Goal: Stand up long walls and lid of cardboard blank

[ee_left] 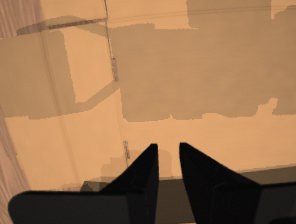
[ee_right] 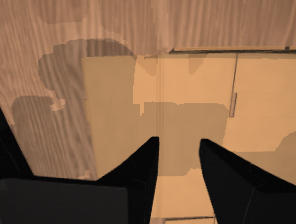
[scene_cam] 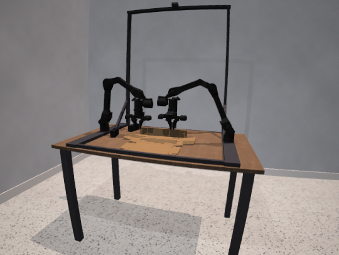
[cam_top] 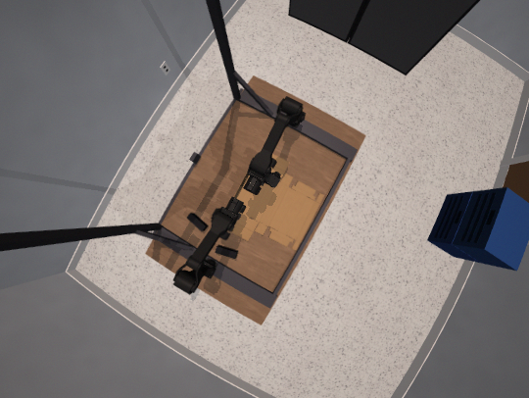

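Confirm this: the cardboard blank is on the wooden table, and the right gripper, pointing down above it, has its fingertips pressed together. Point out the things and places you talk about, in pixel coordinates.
No, the fingertips are not together: the right gripper [cam_top: 236,206] [scene_cam: 140,127] [ee_right: 178,144] has them apart, as the right wrist view shows. The rest holds, with the blank [cam_top: 294,216] [scene_cam: 150,147] [ee_left: 210,132] [ee_right: 115,120] on the table.

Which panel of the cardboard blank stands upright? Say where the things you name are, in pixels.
The long wall [scene_cam: 163,132] [ee_left: 170,197] at the far edge in the exterior view; the broad panels [cam_top: 299,211] [scene_cam: 147,147] nearer that camera lie flat.
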{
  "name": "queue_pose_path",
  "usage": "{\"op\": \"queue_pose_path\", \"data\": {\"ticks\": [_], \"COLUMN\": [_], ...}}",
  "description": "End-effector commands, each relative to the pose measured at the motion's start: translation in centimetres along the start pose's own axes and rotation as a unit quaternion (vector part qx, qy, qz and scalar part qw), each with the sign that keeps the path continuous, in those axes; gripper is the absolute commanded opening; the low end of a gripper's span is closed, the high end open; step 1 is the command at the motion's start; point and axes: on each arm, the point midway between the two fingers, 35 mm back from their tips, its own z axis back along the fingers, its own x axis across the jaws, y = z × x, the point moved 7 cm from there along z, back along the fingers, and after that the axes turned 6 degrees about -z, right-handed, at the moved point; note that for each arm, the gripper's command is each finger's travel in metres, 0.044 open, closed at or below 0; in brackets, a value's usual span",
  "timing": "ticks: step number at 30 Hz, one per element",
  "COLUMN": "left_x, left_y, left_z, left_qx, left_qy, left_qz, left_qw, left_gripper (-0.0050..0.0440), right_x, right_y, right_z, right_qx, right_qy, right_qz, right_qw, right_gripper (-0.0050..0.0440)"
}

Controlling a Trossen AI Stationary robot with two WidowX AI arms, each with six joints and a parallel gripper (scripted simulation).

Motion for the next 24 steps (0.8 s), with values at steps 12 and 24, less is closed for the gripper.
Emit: {"op": "queue_pose_path", "data": {"ticks": [12,24], "left_x": [3.3,5.8], "left_y": [0.5,0.9], "left_z": [0.9,0.7], "left_qx": [-0.001,-0.001], "left_qy": [0.011,0.010], "left_qz": [0.000,0.001], "left_qw": [1.000,1.000], "left_gripper": [0.0000,0.0000], "right_x": [-1.7,-2.9], "right_y": [0.8,1.4], "right_z": [0.3,0.1], "right_qx": [-0.006,-0.008], "right_qy": [0.009,0.007], "right_qz": [-0.393,-0.655], "right_qw": [0.920,0.756], "right_gripper": [0.0096,0.0096]}}
